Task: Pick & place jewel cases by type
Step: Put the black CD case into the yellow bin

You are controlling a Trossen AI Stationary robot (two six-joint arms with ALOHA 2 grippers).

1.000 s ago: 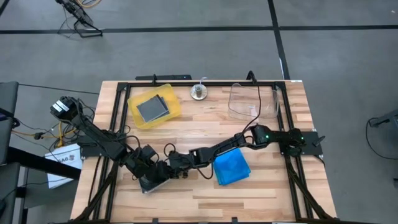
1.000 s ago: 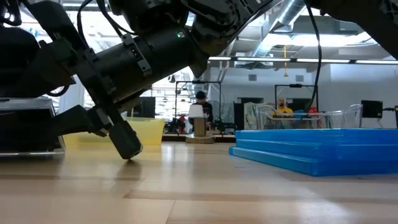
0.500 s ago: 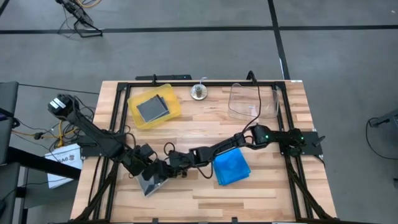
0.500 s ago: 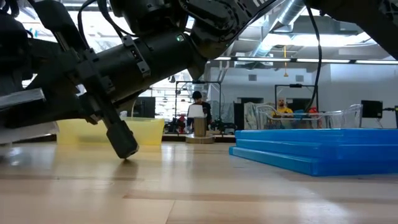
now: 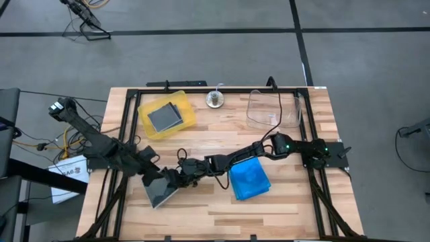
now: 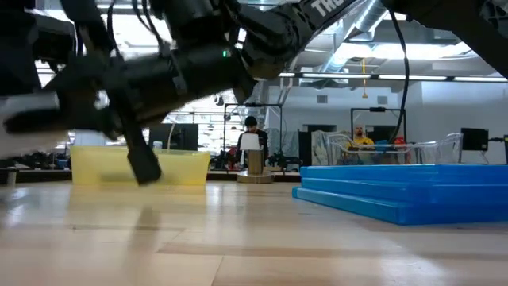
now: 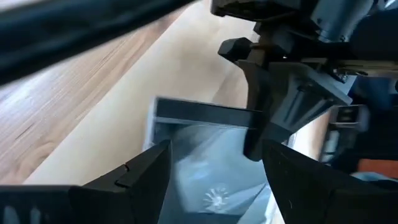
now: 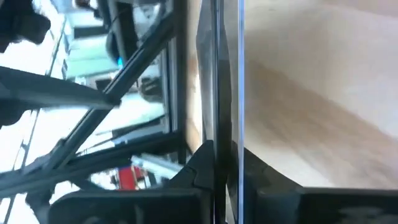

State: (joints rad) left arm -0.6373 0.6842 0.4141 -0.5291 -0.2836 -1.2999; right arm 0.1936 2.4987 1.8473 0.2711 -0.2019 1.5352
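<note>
A smoky grey jewel case [image 5: 158, 193] is held off the table near the front left, between both grippers. It also shows in the left wrist view [image 7: 205, 180] and as a pale blur in the low view [image 6: 32, 123]. My left gripper [image 5: 154, 176] reaches it from the table's left. My right gripper [image 5: 175, 177] reaches it from the right and is shut on its edge. Another grey case [image 5: 164, 116] lies in the yellow tray [image 5: 144, 128]. A stack of blue jewel cases [image 5: 249, 179] lies flat on the table. My left gripper has the grey case between its two fingers [image 7: 149, 174], which stand part open at one end of the case. The flat face shows between them. The case is clear of the table, tilted. My right gripper pinches the case's edge [image 7: 205, 112] farthest from my left gripper, near one corner, one finger [image 7: 255, 134] on each flat face. In the right wrist view the case [image 8: 227, 74] runs edge-on between the fingers. The fingers come from the table's right, slanting down.
A clear plastic bin [image 5: 272, 111] stands at the back right. A small round metal object [image 5: 214, 100] stands at the back middle. The blue stack [image 6: 405, 191] lies just in front of my right arm. Bare wood shows along the front edge.
The grey case has come up off the table and tipped, rising in the low view. My left gripper has gone up and toward the table's left with it. My right gripper has lifted off the table surface and followed toward the left.
</note>
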